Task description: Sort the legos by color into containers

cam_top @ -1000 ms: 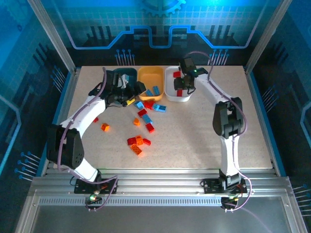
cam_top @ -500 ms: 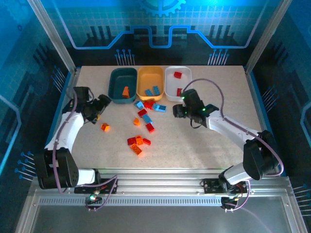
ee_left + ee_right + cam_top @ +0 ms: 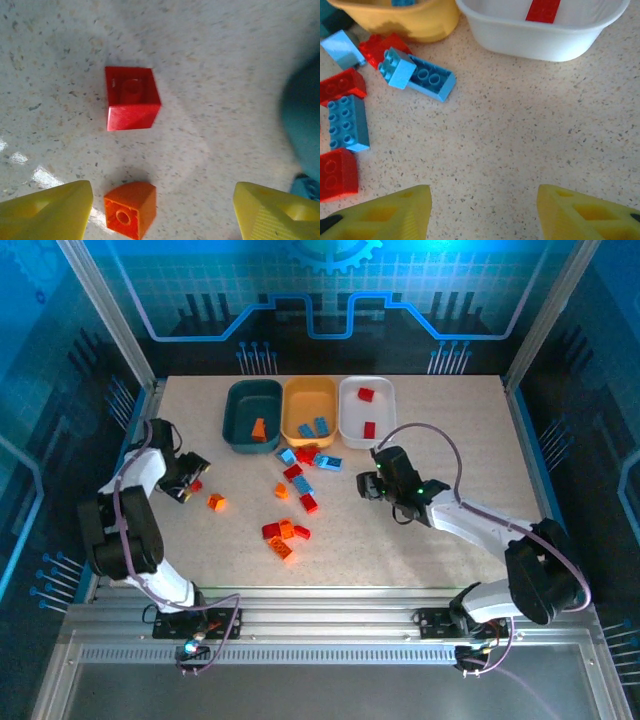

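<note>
Over on the left of the speckled table point(image 3: 450, 540), the left claw point(image 3: 163, 200) hangs spread around a small red plastic brick point(image 3: 130, 207), but off-centre, so one finger might just shove it away. The right claw point(image 3: 484, 200) is spread and empty, near the white plastic tub point(image 3: 545, 35).

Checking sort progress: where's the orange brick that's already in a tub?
Top view: the orange brick lies inside the teal tub, leftmost of the three, beside the yellow tub.

Legos point(image 3: 287, 531) red, orange, blue, mostly loose; containers point(image 3: 310, 400) teal, yellow, white, side by side.
</note>
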